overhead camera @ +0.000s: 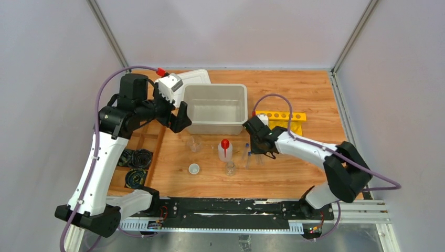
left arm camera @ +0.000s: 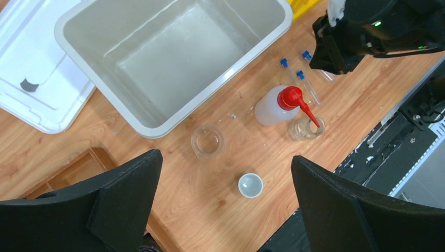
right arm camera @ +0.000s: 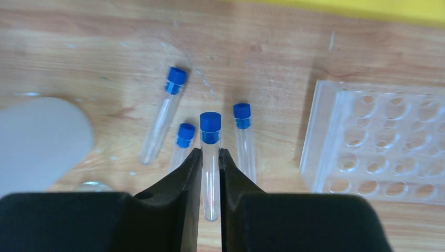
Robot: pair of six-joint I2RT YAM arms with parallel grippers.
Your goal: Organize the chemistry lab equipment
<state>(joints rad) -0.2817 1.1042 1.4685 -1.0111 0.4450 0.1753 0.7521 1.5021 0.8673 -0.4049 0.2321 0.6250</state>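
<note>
– Fingers on the right arm: what have they got?
– The right fingers (right arm camera: 193, 165) are closed on one tube (right arm camera: 210, 157), pinching its glass body from both sides. Its blue cap pokes out just past the tips.
– Which way does it run?
– Its long axis is in line with the fingers, cap forward, round end back between them. The cap looks bigger than the others, so I judge it is off the worktop (right arm camera: 105, 42), though I cannot be sure.
– The others?
– Three loose tubes (right arm camera: 244, 142) lie flat just ahead of the tips, one right of the held one and two left, all roughly parallel to it.
– Where should it go?
– Probably the clear rack (right arm camera: 378, 142), just beside the fingers on their right, holes facing up. A yellow rack (overhead camera: 283, 116) sits farther ahead. The move turns on that: swing right and bring the tube upright, round end down, over a hole. With the cap leading, I expect that needs a turn of the wrist.
– Could the left arm help?
– The left fingers (left arm camera: 128, 199) are spread wide and empty, well apart from the tubes. Below them sit a beaker (left arm camera: 207, 140) and a cup (left arm camera: 250, 185). Farther out are the bottle (left arm camera: 270, 107), a flask (left arm camera: 304, 128) just beside it, and the bin (left arm camera: 157, 131). The right arm is far nearer.
</note>
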